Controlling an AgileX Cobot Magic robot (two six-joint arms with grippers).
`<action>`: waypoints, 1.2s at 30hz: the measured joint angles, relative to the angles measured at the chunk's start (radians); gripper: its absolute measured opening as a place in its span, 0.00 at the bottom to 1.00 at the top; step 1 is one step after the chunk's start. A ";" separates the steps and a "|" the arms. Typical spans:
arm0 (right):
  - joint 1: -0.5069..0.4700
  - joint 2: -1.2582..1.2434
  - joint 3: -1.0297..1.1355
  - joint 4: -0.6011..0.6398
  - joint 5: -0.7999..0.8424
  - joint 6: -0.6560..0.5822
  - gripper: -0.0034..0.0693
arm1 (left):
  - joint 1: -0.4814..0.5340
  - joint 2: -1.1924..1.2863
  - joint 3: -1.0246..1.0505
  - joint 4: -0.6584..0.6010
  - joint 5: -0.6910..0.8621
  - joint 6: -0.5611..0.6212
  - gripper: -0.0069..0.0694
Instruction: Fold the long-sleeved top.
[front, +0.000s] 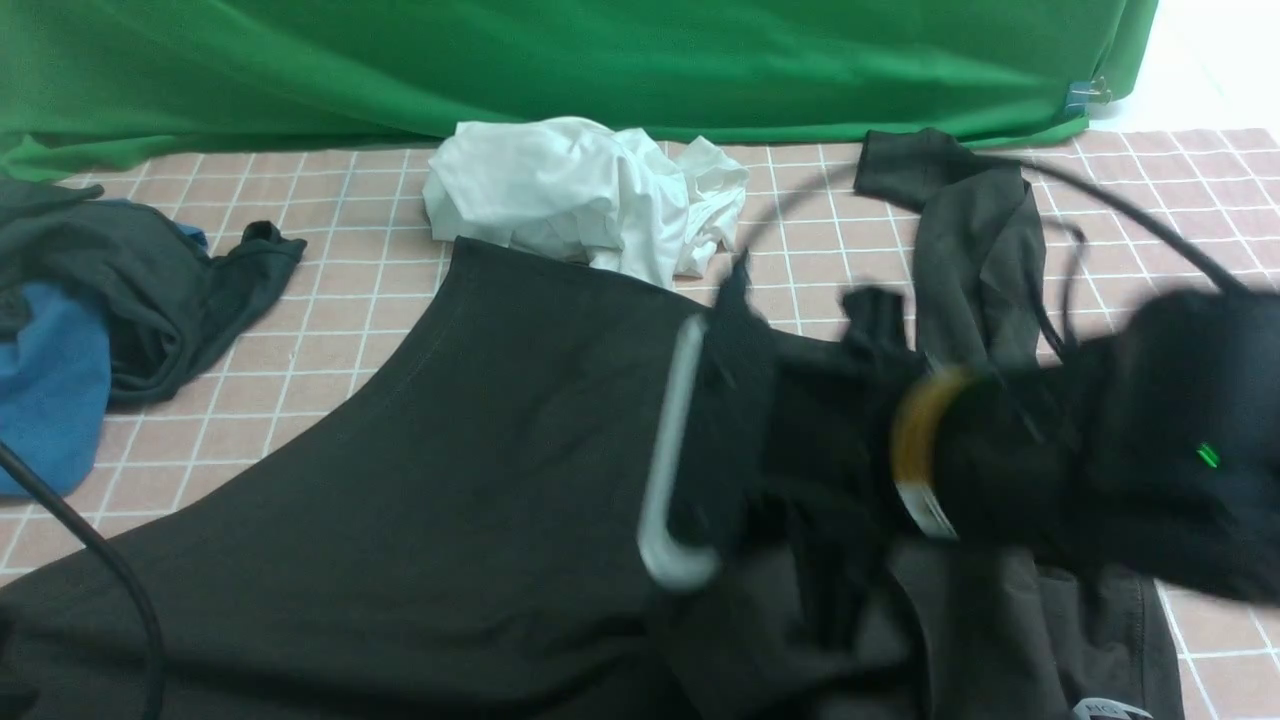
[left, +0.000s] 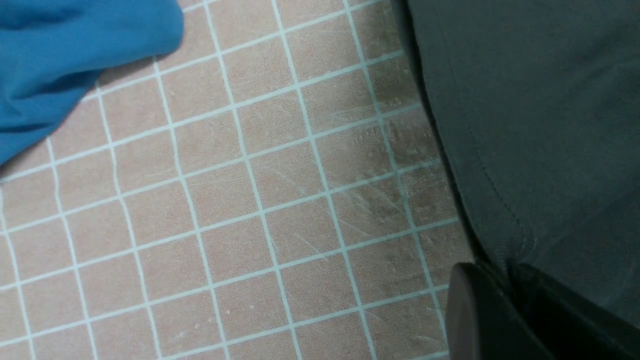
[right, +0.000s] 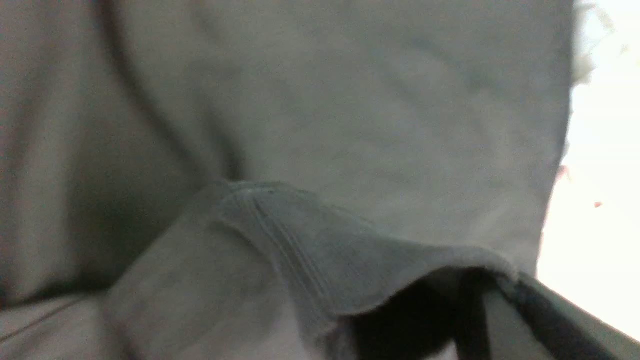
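my right pincer (right: 465, 322) is closed, jaws together on a stitched fold of the large, plain black-brown soft knit long-sleeved top (front: 420, 480). in the right wrist view the ribbed edge is bunched right at my fingertips. my left pincer (left: 505, 300) is closed too, at the top's side hem. it looks clamped on that edge, though the corner of the left wrist view is too cramped to be sure.

the top covers most of the pink gridded mat (front: 330, 300), from the centre down to my near edge. its straight hem lies far from me at 12 o'clock, touching the crumpled white cloth (front: 590, 195). a small label shows at about 5 o'clock, so i judge the neck end to be nearest me. that puts the body's long axis roughly along 12 to 6. one long sleeve (front: 975, 260) runs away toward 1 o'clock, its cuff near the green backdrop cloth (front: 500, 60).

my right arm reaches in from 3 o'clock, blurred, over the top's right half, so the unfolded bulk lies from my right pincer toward 9 o'clock. my left pincer holds the opposite edge around 8 o'clock. the next fold should cross the long axis, right side carried over toward 9.

the blue shirt (front: 50, 390) and the smaller dark greenish-grey garment (front: 150, 290) sit apart at 10 o'clock.
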 joint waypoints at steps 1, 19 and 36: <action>0.000 0.005 -0.005 0.000 -0.002 -0.004 0.11 | 0.000 0.000 0.000 0.000 0.000 0.000 0.14; -0.097 0.197 -0.234 0.003 -0.180 -0.184 0.11 | 0.000 0.000 0.000 0.003 0.001 0.001 0.14; -0.267 0.385 -0.234 0.003 -0.437 -0.162 0.37 | 0.000 0.000 0.000 -0.018 0.001 0.001 0.14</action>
